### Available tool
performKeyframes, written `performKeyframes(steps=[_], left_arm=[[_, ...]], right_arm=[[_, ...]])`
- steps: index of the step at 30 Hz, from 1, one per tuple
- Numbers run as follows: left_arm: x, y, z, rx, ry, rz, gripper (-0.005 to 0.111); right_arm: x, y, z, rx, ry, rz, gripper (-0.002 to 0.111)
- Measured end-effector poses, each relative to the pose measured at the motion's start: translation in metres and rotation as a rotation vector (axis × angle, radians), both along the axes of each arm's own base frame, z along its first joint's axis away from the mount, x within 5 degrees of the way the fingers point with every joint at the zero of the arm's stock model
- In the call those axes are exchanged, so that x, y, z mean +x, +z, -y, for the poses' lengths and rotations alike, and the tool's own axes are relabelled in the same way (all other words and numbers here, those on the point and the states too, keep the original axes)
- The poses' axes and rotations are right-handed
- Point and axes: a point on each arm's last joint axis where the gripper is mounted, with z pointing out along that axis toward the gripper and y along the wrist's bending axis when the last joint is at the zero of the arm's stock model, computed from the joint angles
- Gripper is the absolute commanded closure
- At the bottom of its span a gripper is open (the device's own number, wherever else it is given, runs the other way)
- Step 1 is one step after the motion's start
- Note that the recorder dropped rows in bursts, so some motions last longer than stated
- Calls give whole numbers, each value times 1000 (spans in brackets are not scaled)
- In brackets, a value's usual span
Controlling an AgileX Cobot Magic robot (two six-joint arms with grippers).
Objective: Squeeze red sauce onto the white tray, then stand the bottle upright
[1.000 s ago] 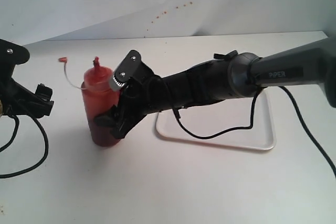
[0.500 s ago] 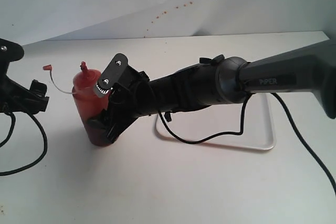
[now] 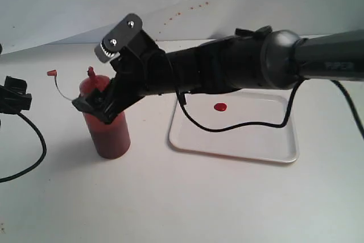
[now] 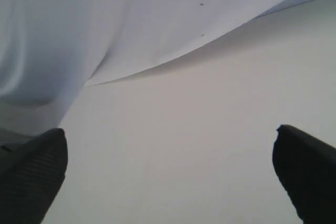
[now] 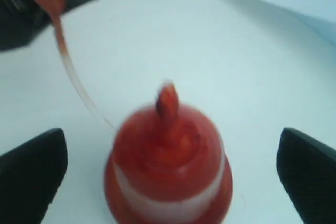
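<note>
Exterior: right hand (image 3: 99, 109) straddles the shoulder of the bottle (image 3: 111, 135), which stands upright on the desk (image 3: 170, 197), beside the white tray (image 3: 233, 155). A red sauce (image 3: 220, 107) blob lies on the tray.
Left wrist: left hand (image 4: 170, 177) spread wide, empty.
Right wrist: right hand's fingers (image 5: 31, 174) wide apart, clear of the cap.
Risk: a sideways exit could snag the tether (image 5: 76, 77) and topple the uncapped bottle.

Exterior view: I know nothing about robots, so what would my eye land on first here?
Likely the big black arm reaching across from the right, its right gripper open on either side of the top of the bottle, which stands upright on the table left of the white tray. Next, the small round blob of red sauce on the tray, and the red-brown specks on the white backdrop behind.
</note>
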Motion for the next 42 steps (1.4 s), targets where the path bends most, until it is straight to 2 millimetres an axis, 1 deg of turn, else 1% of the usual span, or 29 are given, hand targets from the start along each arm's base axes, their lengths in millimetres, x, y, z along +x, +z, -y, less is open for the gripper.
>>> performKeyframes(steps=[1, 2, 3, 4, 5, 6, 7, 8, 9, 10, 11, 13, 14, 16, 17, 18, 19, 23, 25, 28, 32, 36, 42], left_arm=[[-1, 2, -3, 17, 30, 20, 3], [-1, 3, -4, 22, 40, 25, 3], [-2, 3, -4, 20, 53, 31, 3], [-2, 3, -4, 13, 56, 34, 3], [-2, 3, -4, 2, 60, 41, 3], [-2, 3, -4, -4, 63, 45, 3], [-2, 4, -5, -12, 66, 53, 3], [-3, 5, -5, -22, 69, 63, 3], [-4, 9, -6, -32, 69, 78, 3], [-7, 15, -7, -46, 70, 102, 3], [-10, 23, -9, -64, 70, 133, 3], [-22, 44, -15, -116, 73, 220, 3], [-31, 57, -19, -160, 68, 274, 3], [-41, 70, -22, -231, 31, 322, 5], [-47, 77, -22, -269, -15, 341, 7], [-51, 82, -20, -308, -76, 346, 12], [-56, 89, -17, -348, -155, 355, 20], [-82, 112, -1, -458, -507, 392, 56], [-94, 119, 2, -487, -613, 410, 77], [-108, 128, 2, -505, -687, 452, 107], [-115, 130, 6, -524, -763, 446, 106], [-118, 129, 15, -548, -867, 401, 106], [-126, 126, 29, -579, -1027, 328, 106]], right_arm=[[-5, 18, 1, 38, 21, 23, 3], [-7, 28, 2, 57, 26, 33, 3], [-11, 45, 5, 88, 23, 49, 3], [-13, 55, 8, 102, 15, 61, 3], [-17, 76, 13, 128, -4, 96, 5], [-21, 93, 19, 148, -27, 128, 8], [-23, 107, 25, 157, -58, 157, 18], [-27, 125, 33, 171, -100, 196, 29], [-28, 138, 41, 170, -163, 228, 46], [-30, 155, 53, 168, -245, 272, 59], [-33, 169, 63, 173, -309, 305, 76], [-42, 196, 86, 171, -436, 382, 103], [-50, 210, 99, 175, -487, 419, 108], [-61, 224, 116, 185, -544, 453, 108], [-66, 229, 123, 185, -572, 466, 108], [-72, 234, 132, 192, -601, 477, 108], [-78, 239, 140, 199, -629, 486, 108], [-103, 248, 171, 194, -718, 527, 108], [-115, 248, 186, 180, -756, 545, 108], [-130, 243, 204, 159, -809, 555, 108], [-146, 232, 226, 138, -875, 553, 108], [-163, 222, 246, 129, -932, 551, 108], [-191, 216, 279, 159, -1035, 563, 108]])
